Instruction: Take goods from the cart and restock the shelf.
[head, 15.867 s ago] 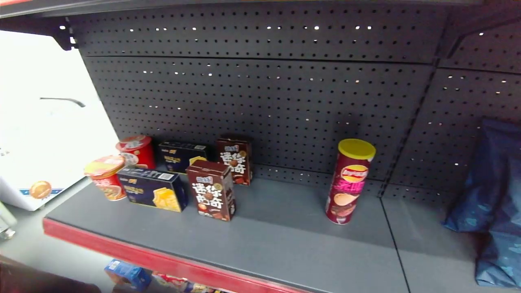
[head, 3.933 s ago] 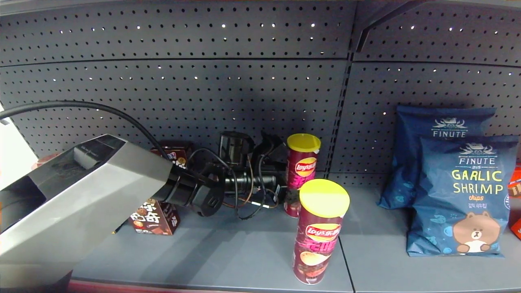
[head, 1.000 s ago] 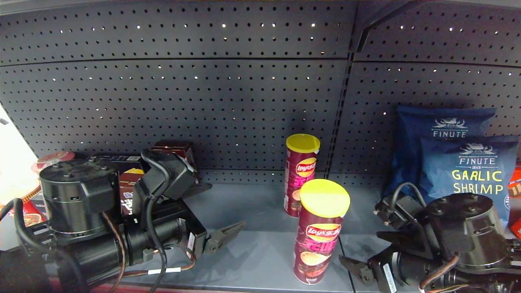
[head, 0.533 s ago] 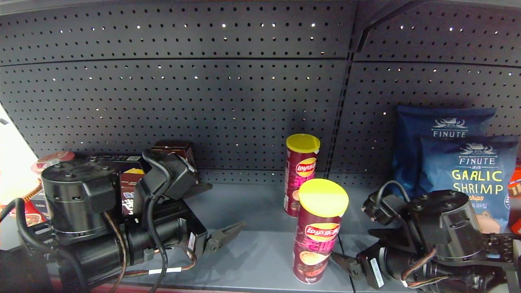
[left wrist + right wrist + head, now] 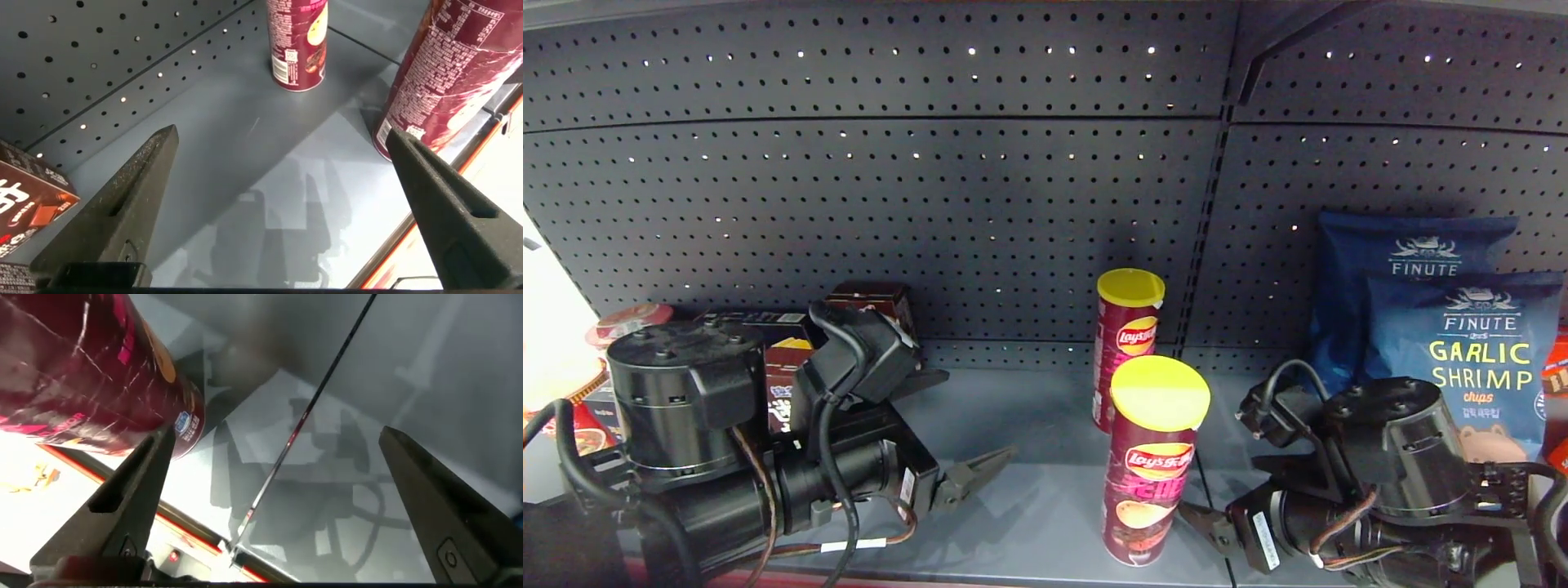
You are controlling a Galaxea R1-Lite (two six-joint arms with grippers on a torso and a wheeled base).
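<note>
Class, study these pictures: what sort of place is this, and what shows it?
Likely a shop aisle: a pegboard-backed shelf holds two crisp cans, blue snack bags and a brown snack box.

On the shelf (image 5: 1029, 490), one can (image 5: 1150, 478) is set near the front edge, and a second can (image 5: 1128, 339) behind it by the back panel. Boxes (image 5: 880, 299) are placed far left, bags (image 5: 1454, 359) far right. The front can is flanked by the left gripper (image 5: 281, 132), well apart, and the right gripper (image 5: 278, 437), just beside it.
</note>
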